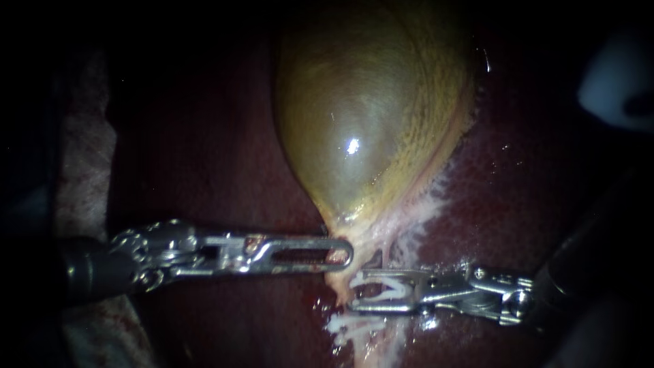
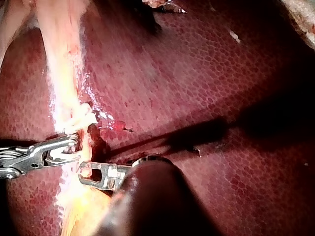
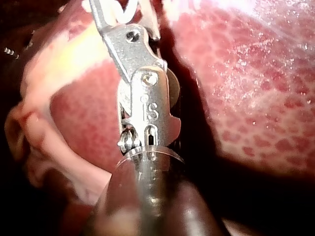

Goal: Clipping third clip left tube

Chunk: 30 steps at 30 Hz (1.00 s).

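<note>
Tightly, the left instrument (image 1: 343,254) clenches the gallbladder (image 1: 368,116) tip; right instrument (image 1: 355,292) grasps a clip (image 1: 392,292) just beside.

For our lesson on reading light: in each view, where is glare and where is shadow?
Endoscope view: a glint sits on the gallbladder, the clip in the right instrument shines white, the edges are dark. Left wrist view: a long shadow crosses the liver beside the left instrument. Right wrist view: wet sparkle on the liver, shade beside the instrument.

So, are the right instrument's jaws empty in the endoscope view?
No: a white clip sits between the jaws of the right instrument, both touching it, just below the gallbladder.
</note>
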Tool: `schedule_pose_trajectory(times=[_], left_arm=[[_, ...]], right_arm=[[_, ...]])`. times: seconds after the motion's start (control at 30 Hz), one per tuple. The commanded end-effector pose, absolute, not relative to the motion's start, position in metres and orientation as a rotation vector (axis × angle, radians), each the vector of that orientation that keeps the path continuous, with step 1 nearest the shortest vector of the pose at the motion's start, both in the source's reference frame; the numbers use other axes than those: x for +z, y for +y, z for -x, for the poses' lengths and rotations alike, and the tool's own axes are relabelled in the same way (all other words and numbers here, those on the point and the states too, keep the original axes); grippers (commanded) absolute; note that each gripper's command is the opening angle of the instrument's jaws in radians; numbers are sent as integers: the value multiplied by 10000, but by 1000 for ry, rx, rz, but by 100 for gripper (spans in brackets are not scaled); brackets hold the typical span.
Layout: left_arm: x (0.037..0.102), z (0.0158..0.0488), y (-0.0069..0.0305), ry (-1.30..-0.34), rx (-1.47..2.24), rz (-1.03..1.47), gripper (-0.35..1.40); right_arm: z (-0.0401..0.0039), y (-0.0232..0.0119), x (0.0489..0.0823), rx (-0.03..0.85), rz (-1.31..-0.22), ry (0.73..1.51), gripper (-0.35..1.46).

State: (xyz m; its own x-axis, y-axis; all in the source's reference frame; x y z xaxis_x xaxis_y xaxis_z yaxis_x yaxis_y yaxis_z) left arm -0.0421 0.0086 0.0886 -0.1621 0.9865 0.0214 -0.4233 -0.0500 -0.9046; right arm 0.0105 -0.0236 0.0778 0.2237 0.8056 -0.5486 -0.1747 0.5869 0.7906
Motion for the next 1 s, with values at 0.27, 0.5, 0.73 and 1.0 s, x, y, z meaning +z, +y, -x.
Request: schedule_pose_trajectory(times=[0.27, 0.5, 0.73, 1.0], left_arm=[[883, 422, 85, -980, 1514, 803, -35], [883, 423, 85, -980, 1513, 803, -35], [883, 424, 85, -980, 1513, 803, -35], [884, 424, 86, -981, 1513, 803, -35]], right_arm=[[-105, -238, 785, 748, -665, 1147, 30], [-111, -240, 786, 749, -663, 1142, 36], [-122, -243, 784, 753, -660, 1135, 43], [-129, -244, 784, 756, -658, 1135, 44]])
